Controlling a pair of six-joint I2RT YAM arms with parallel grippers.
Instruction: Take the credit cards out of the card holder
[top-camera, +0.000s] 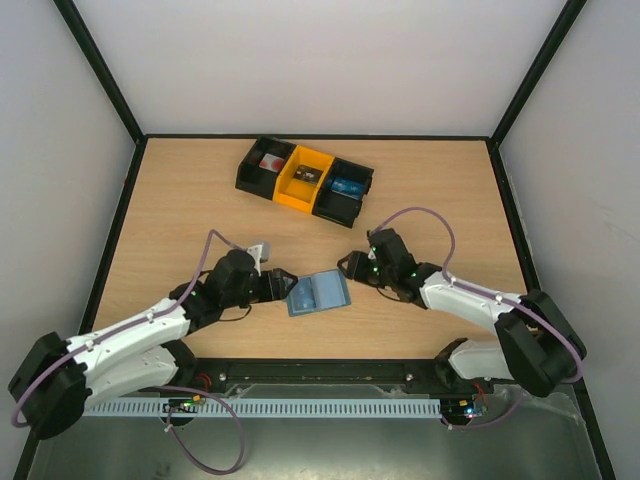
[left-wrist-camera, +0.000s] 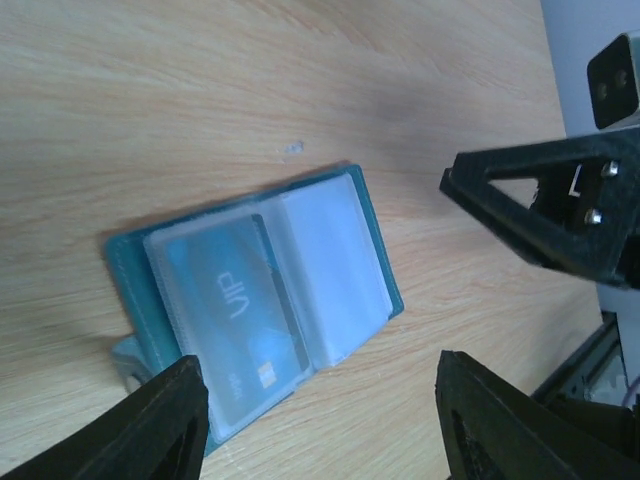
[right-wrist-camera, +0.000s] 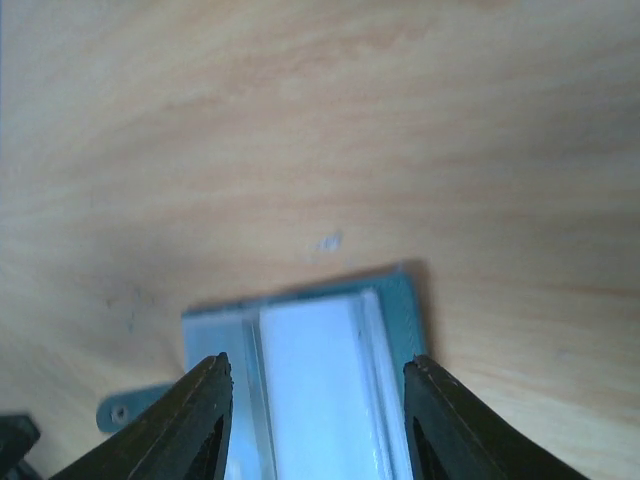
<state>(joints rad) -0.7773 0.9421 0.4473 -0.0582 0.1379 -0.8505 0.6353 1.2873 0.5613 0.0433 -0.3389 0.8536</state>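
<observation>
The card holder (top-camera: 319, 293) lies open and flat on the table between both arms. In the left wrist view its teal cover (left-wrist-camera: 372, 235) carries clear sleeves, and the left sleeve holds a blue credit card (left-wrist-camera: 228, 305) marked VIP. My left gripper (top-camera: 284, 286) is open at the holder's left edge, its fingertips (left-wrist-camera: 185, 400) wide apart with one over the holder's near corner. My right gripper (top-camera: 350, 268) is open at the holder's right edge, its fingers (right-wrist-camera: 212, 405) still in the air above its far right corner.
A black-and-yellow compartment tray (top-camera: 305, 180) stands at the back of the table, with a brighter blue item (top-camera: 348, 187) in its right part. Dark frame posts and white walls bound the table. A finger of the right gripper (left-wrist-camera: 540, 215) shows in the left wrist view.
</observation>
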